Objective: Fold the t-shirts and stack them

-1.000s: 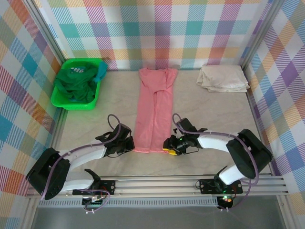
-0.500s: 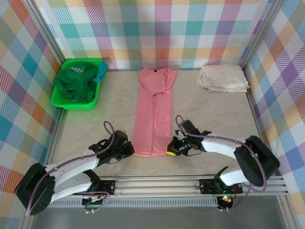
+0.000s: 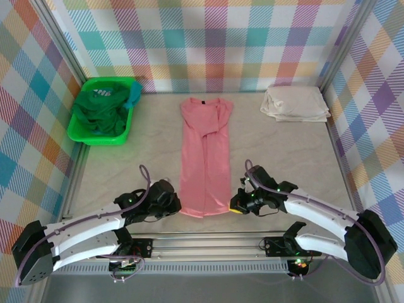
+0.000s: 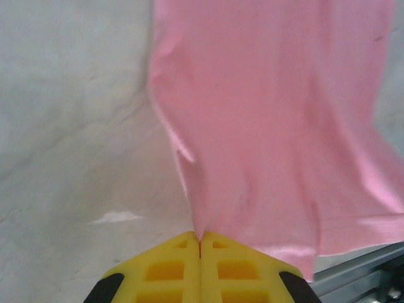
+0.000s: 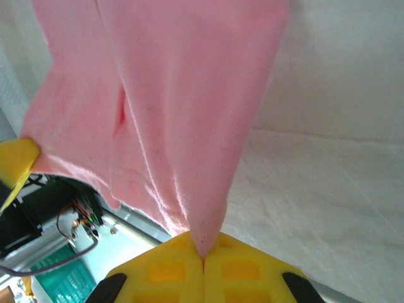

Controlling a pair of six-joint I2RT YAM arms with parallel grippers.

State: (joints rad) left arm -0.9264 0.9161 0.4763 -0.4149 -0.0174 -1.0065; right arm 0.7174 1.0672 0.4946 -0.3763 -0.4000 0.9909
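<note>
left gripper is clenched on the near left corner of the salmon-pink t-shirt, and right gripper is clenched on the near right corner of the same hem. seen from the left wrist, the yellow fingers are pressed flat together, and a pinch of pink cloth rises out of the seam between them. the right wrist view shows the same: yellow pads closed tight, with the cloth drawn to a point where they meet. the shirt lies as a long narrow strip down the middle of the table, folded lengthwise with the sleeves turned in. its collar is at the far end near the plaid back wall, and its hem is at the near end beside the metal rail. the cloth is creased and pulled taut close to each pinch, and smoother farther up. a cream-white t-shirt sits folded in the far right corner, well apart from the pink one. at the far left a bright green bin holds a crumpled dark green t-shirt, with a teal t-shirt bunched at the bin's far right corner. both arms reach in low from the near edge, one on each side of the strip.
</note>
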